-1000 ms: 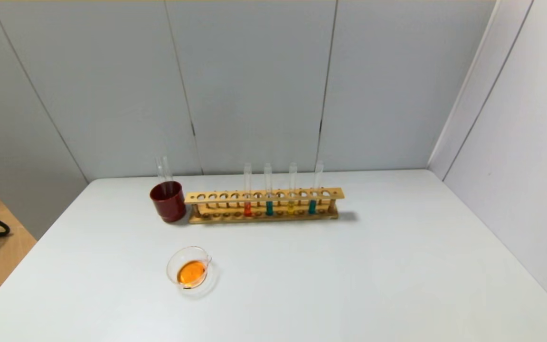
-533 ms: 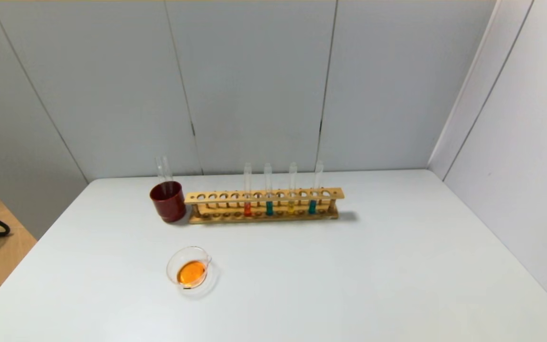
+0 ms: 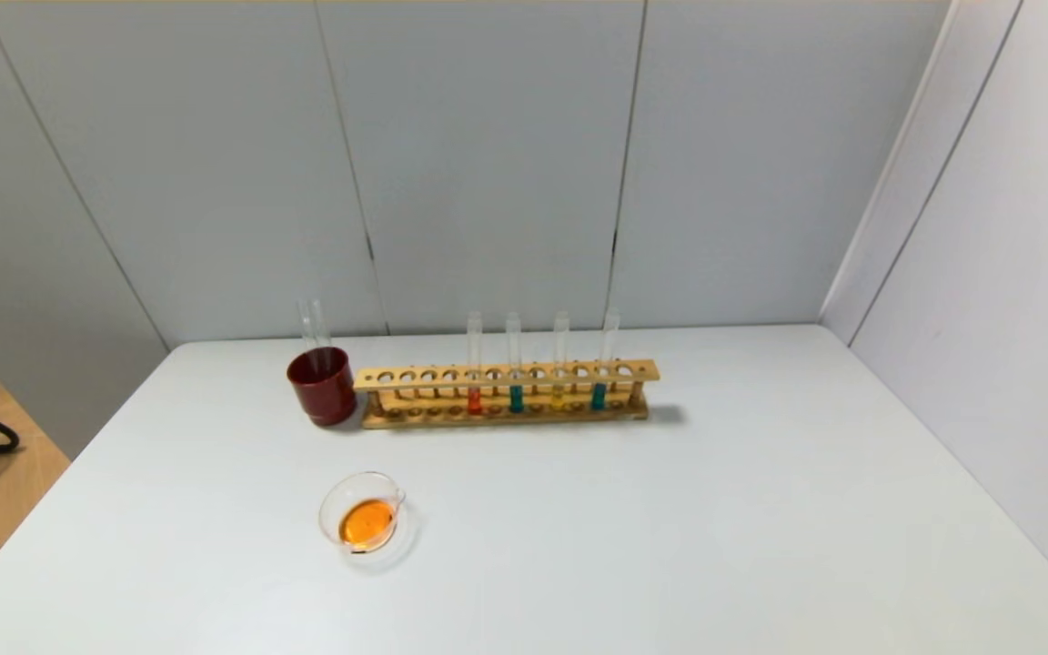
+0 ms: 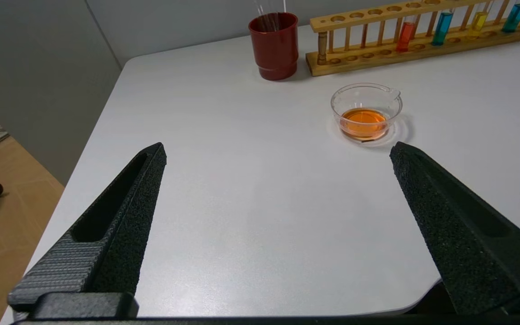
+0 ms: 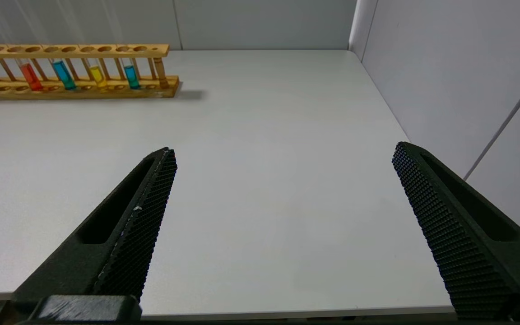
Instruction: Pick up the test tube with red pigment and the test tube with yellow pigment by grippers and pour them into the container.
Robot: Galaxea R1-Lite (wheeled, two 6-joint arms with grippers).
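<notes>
Evidently only the left gripper has shifted, downward, over the last second; both arms are now parked at the near table edge, so the task looks finished or paused. Left gripper [image 4: 278,151]: fingers spread wide, empty. Right gripper [image 5: 285,151]: likewise spread, empty. Container [image 3: 362,520]: front left, holds orange liquid. Wooden rack [image 3: 506,393]: test tube with red pigment [image 3: 474,375], test tube with yellow pigment [image 3: 559,371], two teal tubes [image 3: 515,373]. Dark red cup [image 3: 322,386]: two seemingly empty tubes.
</notes>
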